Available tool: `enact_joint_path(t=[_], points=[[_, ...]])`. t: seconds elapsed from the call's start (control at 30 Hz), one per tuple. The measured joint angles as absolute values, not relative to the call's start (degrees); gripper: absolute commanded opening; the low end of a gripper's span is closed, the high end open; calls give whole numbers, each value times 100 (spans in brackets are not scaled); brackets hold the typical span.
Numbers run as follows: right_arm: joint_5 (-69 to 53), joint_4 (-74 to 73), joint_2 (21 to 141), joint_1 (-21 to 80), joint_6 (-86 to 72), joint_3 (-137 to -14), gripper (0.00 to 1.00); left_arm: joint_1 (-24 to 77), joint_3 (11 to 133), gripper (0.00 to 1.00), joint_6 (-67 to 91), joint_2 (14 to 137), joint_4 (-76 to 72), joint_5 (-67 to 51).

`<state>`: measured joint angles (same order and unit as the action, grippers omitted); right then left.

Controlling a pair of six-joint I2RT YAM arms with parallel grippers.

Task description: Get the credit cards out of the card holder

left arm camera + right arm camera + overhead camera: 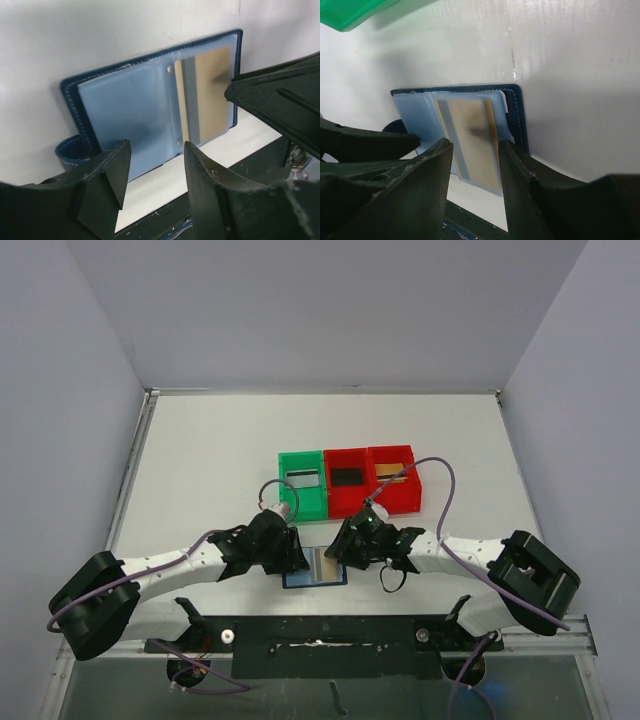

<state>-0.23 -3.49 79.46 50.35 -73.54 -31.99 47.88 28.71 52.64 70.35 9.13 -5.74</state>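
White arm links [165, 570]; bulky black joints [95, 602]; looping purple cables [453, 490]

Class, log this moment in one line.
holder: dark blue bifold card holder, open flat | card: tan rectangular card, inside holder | left fingers: open | right fingers: open, flanking card

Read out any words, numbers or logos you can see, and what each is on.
None can be read. The tan card in the open card holder has a grey stripe, but its face is blurred, with no legible print. The green bin and red bins show no labels.
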Motion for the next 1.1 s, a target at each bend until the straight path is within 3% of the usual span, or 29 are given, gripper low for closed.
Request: enact_joint_path(t=[0.13,0.37,0.6,0.97,1.1], points=[[-45,-355,8047,5037,-7277,-3310,34,5120,2956,37,5269,7277,965,-320],[-47,-443,8044,5037,-7177,-3323,23,5245,2961,37,5354,7284,967,-123],[-113,-478,8025,5039,-7074,-3350,21,5245,3000,53,5336,6884,1437,233],[-283,-458,8025,5037,-6917,-3518,20,5242,3127,51,5299,6967,2014,561],[-412,-392,8025,5028,-6877,-3518,19,5242,3118,44,5332,6963,2012,569]])
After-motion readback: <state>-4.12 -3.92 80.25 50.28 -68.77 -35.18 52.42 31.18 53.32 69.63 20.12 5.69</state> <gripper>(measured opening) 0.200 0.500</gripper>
